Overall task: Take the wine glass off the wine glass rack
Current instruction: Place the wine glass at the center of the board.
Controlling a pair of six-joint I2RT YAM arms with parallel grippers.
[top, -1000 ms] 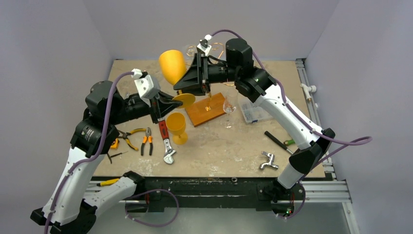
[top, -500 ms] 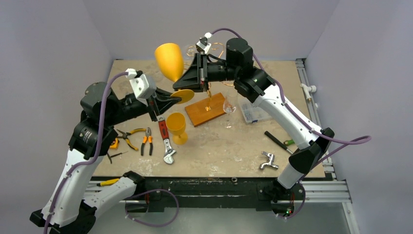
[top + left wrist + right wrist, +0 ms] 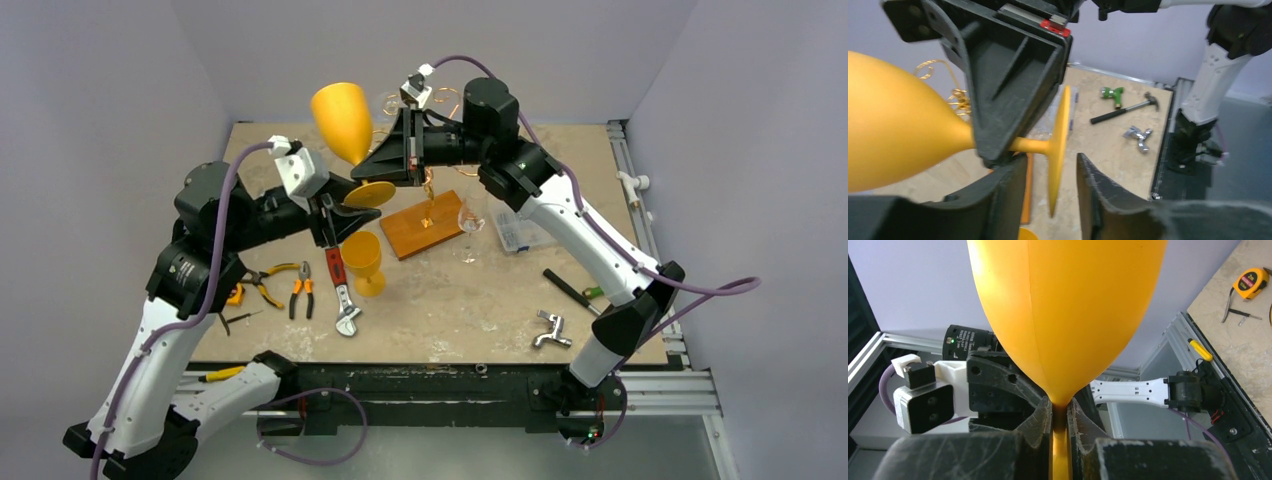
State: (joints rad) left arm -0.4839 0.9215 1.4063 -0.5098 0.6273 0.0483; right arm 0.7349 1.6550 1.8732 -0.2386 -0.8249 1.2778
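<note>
**Handover of the orange wine glass, seen from above and from both wrists.** The wine glass (image 3: 342, 118) is held in the air, left of the wine glass rack (image 3: 427, 222) and clear of it. Its bowl is tilted up and to the far left, and its round foot points down toward the near right.

The right claw (image 3: 366, 172) is clamped on the stem. In the right wrist view its two fingers (image 3: 1040, 422) press together on the stem just under the bowl (image 3: 1063, 305).

The left claw (image 3: 352, 203) stands apart. In the left wrist view its fingers (image 3: 1010, 195) lie on either side of the foot disc, with a gap visible on each side. The golden curls of the rack (image 3: 955, 95) show behind the bowl.

**Change from one second earlier.** At that time the left claw was closed on the glass near its foot and the right claw was partly spread around the stem. The right claw has since closed and the left has let go. The bowl now sits slightly higher and farther left.

**Unchanged items on the tabletop** (image 3: 450, 300):
- A second orange goblet (image 3: 363, 258) stands just near-left of the rack's wooden base.
- A clear glass (image 3: 470, 218) stands just right of that base.
- A wrench (image 3: 342, 295) and pliers (image 3: 300, 290) lie to the left of the goblet.
</note>
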